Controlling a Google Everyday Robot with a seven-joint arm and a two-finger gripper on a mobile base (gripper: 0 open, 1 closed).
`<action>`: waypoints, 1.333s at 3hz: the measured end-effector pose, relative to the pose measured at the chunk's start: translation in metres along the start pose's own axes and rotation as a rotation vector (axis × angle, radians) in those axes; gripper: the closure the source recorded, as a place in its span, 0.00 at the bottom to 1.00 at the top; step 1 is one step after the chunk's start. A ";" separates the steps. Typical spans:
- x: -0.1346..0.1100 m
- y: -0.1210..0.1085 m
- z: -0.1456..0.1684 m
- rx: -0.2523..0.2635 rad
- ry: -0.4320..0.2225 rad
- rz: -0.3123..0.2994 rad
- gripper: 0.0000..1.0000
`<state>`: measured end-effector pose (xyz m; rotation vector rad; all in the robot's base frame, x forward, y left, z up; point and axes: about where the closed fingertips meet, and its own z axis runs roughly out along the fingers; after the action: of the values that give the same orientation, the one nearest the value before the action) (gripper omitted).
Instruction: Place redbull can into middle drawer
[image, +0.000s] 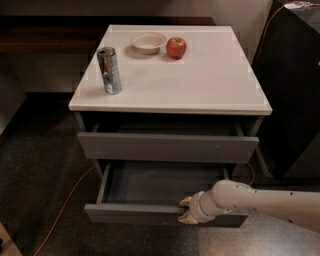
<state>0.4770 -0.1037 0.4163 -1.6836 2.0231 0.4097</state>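
Note:
The redbull can (109, 70), slim, silver and blue, stands upright on the left of the white cabinet top (210, 75). The middle drawer (135, 213), dark grey with a plain front, is pulled out, and its shallow box shows nothing inside. My gripper (184, 210) is at the right part of that drawer's front, with its tan fingertips (185, 201) over the front's top edge, gripping it. The white arm comes in from the lower right. The can is far from the gripper, up and to the left.
A white bowl (148, 42) and a red apple (176, 47) sit at the back of the top. The drawer above (167, 147) stands slightly out. A dark cabinet (295, 90) is close on the right. An orange cable (65, 200) lies on the floor at the left.

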 end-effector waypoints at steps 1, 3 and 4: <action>0.001 0.011 0.001 0.001 -0.010 0.014 1.00; 0.001 0.011 0.001 0.000 -0.010 0.014 1.00; 0.001 0.011 0.001 0.000 -0.010 0.014 1.00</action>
<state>0.4659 -0.1018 0.4139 -1.6648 2.0289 0.4216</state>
